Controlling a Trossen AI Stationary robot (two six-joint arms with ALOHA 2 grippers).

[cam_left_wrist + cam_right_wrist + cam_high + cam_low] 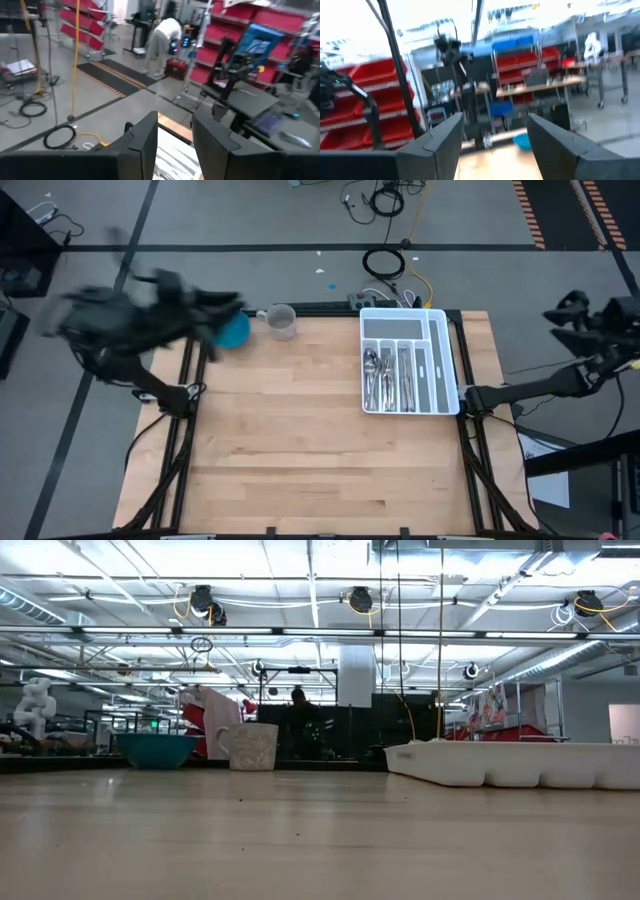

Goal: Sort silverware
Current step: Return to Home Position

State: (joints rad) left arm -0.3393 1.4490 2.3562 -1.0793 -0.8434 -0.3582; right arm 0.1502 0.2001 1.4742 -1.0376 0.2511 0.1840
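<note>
Lying lengthwise in the long narrow slots of a white moulded tray (441,360), the silverware (388,376) shows as slim, shiny metal pieces packed side by side; which slot holds forks, spoons or knives cannot be told. The tray sits at the rear right of the pale wooden plank table (300,450), its rounded compartment bottoms showing along its side in the low view. At the rear left stands a smooth teal-blue round bowl (236,332), with a pale cylindrical cup (281,321) just beside it. The left arm (130,320) hangs over the table's rear left corner, partly above the bowl; its flat dark jaws stand apart, holding nothing. The right arm (585,320) is folded off the table's right edge, its jaws also parted and empty.
</note>
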